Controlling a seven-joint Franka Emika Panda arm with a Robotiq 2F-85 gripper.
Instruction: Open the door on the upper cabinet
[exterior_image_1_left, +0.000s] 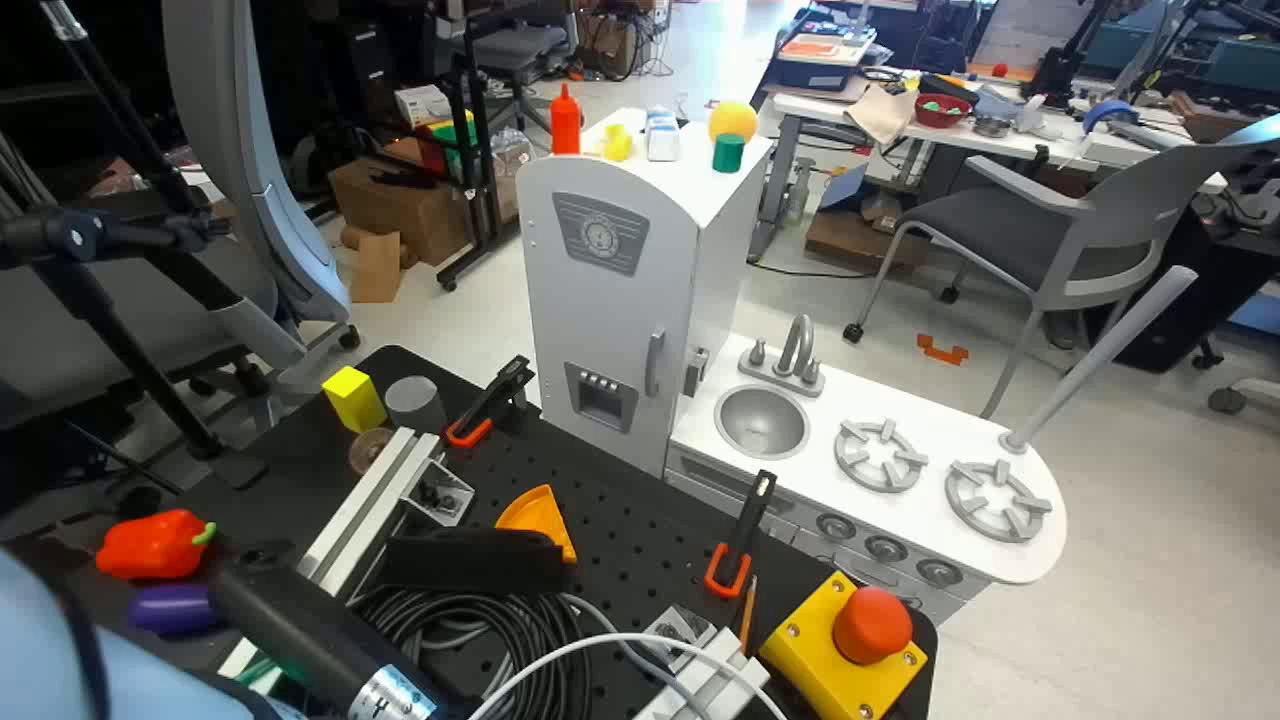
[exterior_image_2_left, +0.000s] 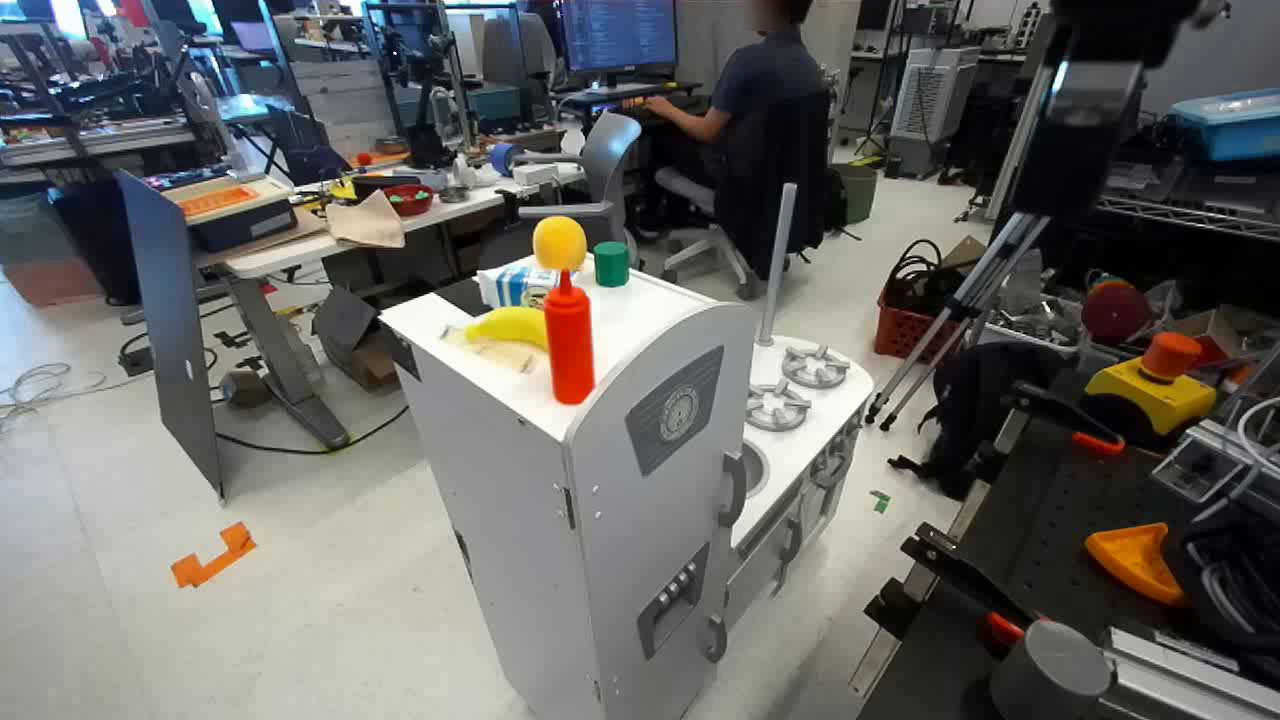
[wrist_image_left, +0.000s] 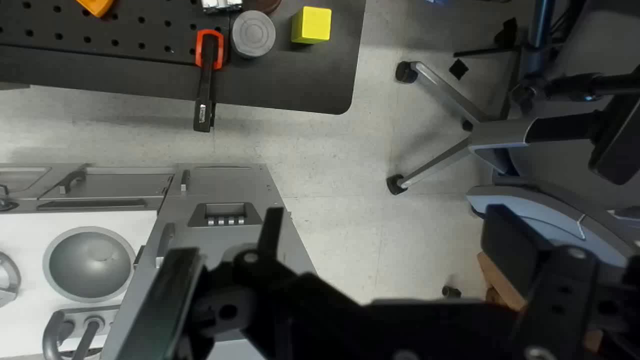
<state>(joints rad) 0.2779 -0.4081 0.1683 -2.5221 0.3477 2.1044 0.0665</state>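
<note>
Two dark fingers (wrist_image_left: 517, 250) were nearest in the wrist view, parted wide, mostly pale floor (wrist_image_left: 340, 215) showing through the gap, so I took the gripper (wrist_image_left: 382, 227) to be holding nothing. One of them overlapped the front of the upper cabinet (exterior_image_2_left: 500, 500) from that angle; whether it touched, I couldn't say. Past that finger, toward the sink (wrist_image_left: 90, 262) and outside the gap, was the upper handle (wrist_image_left: 165, 245), and to my eye the whole move hung on that. It was a bar standing upright on the door (exterior_image_1_left: 610, 310), its long axis running up and down, and the fingers were spread roughly crosswise to it. Some sideways travel across the door's width, then an approach from the front, seemed called for; the lower handle (exterior_image_2_left: 715, 640) beneath might have drawn the grip astray. The door itself sat closed on the cabinet, its hinge (exterior_image_2_left: 569, 507) along the edge away from the sink. Farther off, the black table (wrist_image_left: 280, 90) faced that door, with a clamp (wrist_image_left: 204, 102) poking past its edge toward the cabinet; I'd have watched the swing there, since the door looked likely to pass close.
</note>
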